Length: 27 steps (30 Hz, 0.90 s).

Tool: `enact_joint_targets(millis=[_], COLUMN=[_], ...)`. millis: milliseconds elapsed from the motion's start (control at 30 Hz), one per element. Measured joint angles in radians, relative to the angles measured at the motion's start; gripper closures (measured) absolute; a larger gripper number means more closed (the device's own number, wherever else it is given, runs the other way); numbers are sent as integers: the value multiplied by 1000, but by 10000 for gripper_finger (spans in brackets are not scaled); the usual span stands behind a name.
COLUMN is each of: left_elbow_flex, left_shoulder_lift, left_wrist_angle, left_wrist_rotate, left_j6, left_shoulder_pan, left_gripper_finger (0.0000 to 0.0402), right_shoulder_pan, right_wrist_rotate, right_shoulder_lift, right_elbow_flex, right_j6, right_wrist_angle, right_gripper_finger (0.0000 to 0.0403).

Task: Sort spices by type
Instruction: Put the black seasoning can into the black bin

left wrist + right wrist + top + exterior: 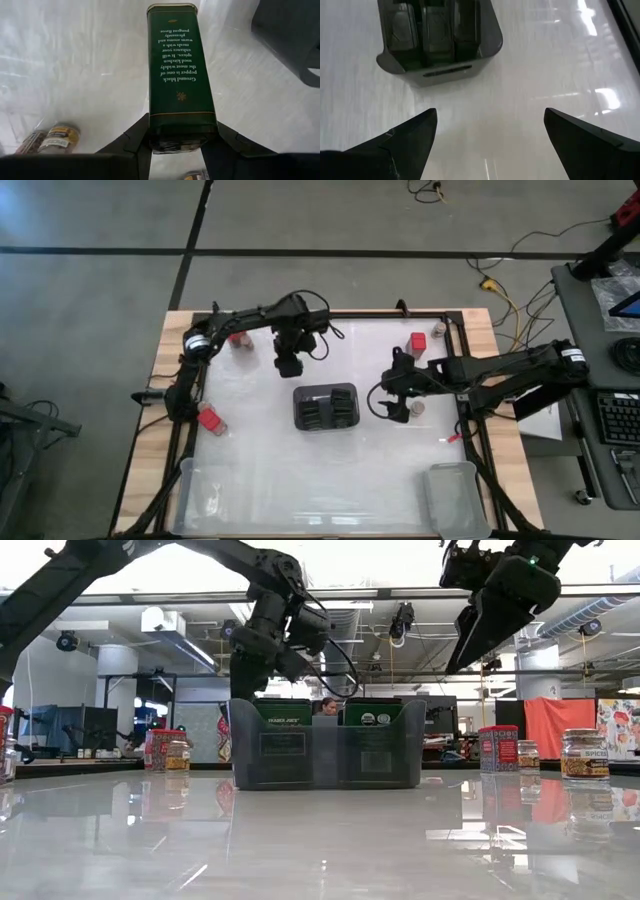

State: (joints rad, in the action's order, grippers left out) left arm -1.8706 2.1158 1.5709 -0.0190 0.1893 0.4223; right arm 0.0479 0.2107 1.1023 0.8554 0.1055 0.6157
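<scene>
My left gripper (289,365) is at the table's far side, just behind the dark slotted holder (325,407), shut on a tall green pepper tin (177,65). More green tins (283,715) stand in the holder. Red spice boxes stand at the left (210,420), far left (238,338) and far right (418,341). Small tan-topped jars stand at the far right (440,330) and by my right gripper (417,408). My right gripper (490,135) hovers open to the right of the holder, with nothing between its fingers. My left gripper pinches the green tin's upper end (181,131) between its two fingers, one on each narrow side. The fingers come from above, pointing steeply down. The tin hangs upright below them, with its lower end (172,9) close over the table. Whether it touches the table I cannot tell.
Clear plastic bins sit at the near left (210,490) and near right (455,495) corners. Two small jars (60,137) stand close beside my left gripper. A black frame rail (465,380) runs along the table's edges.
</scene>
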Motion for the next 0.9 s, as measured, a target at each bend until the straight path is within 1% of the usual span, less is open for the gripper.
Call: enact_joint_targets(millis=[67, 200, 267, 600, 900], left_elbow_flex=[1, 1, 9, 118, 125], left_shoulder_lift=[1, 1, 1, 0, 0], left_wrist_angle=[0, 0, 0, -2, -56], left_wrist_rotate=[-9, -83, -98, -98, -97], left_j6=[-8, -15, -16, 1, 6], left_shoulder_pan=[-7, -10, -12, -15, -30], left_gripper_finger=[283, 283, 283, 282, 275], right_shoulder_pan=[0, 0, 0, 0, 0], right_wrist_rotate=[0, 0, 0, 0, 0], right_shoulder_lift=[0, 1, 5, 13, 13], right_elbow_flex=[0, 0, 0, 0, -1], right_j6=[-2, -3, -2, -6, -28], right_wrist_angle=[-24, -30, -30, -58, -87], right_gripper_finger=[44, 44, 44, 44, 44])
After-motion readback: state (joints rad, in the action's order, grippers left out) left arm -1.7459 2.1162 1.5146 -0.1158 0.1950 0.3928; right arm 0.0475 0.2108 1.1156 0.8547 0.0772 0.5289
